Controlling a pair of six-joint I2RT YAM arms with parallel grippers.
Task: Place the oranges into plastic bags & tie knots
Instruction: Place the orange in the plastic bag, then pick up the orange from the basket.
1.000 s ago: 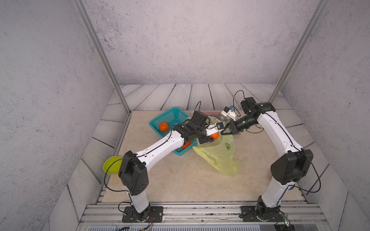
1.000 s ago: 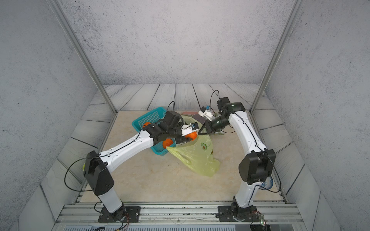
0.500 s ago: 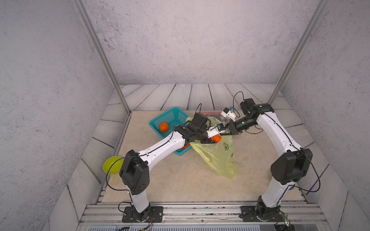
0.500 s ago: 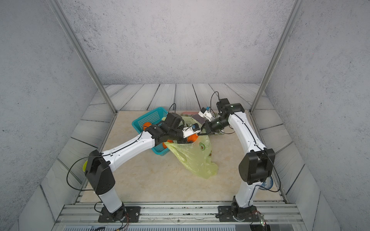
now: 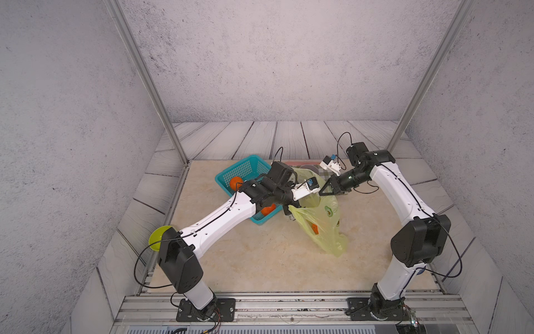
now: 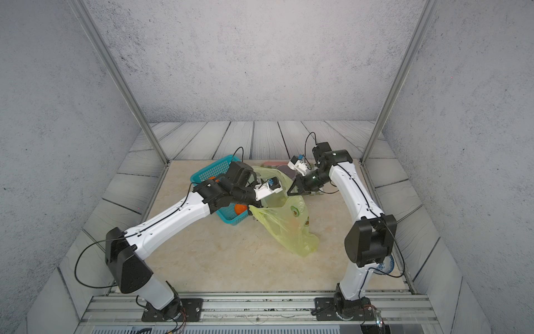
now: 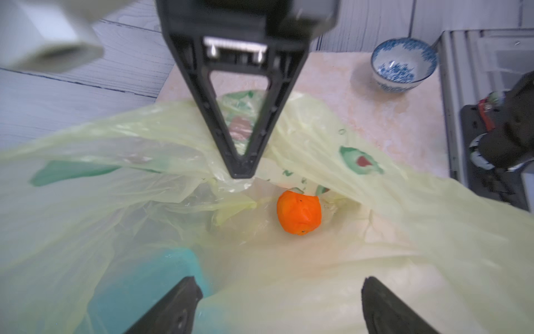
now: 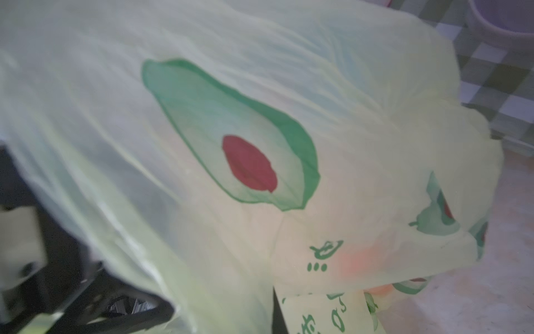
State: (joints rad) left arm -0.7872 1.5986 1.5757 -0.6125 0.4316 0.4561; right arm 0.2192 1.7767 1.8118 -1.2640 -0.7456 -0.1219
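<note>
Nearest the arms' bases, a blue-and-white bowl (image 7: 404,65) stands by the right arm's elbow, and a yellow-green disc (image 5: 156,235) sits at the left edge of the table (image 5: 260,266). Further in, the plastic bag (image 5: 326,231) sprawls across the middle of the table, its closed end toward the bases and its mouth raised on the far side. One orange (image 7: 299,215) lies loose inside it, touched by neither claw. The left claw (image 7: 278,279) hangs at the bag's mouth with its jaws spread wide and nothing between them. Just beside the bag, on the left, is the teal basket (image 5: 245,170); its corner shows through the bag's film in the left wrist view. A second orange (image 6: 239,208) lies at the basket's near end under the left arm, and a third orange (image 5: 235,182) sits farther back in it. Beyond, the right claw (image 5: 322,192) is pinched fully together on the bag's upper rim, holding that edge up. A checked cloth (image 5: 325,172) lies at the table's far edge.
</note>
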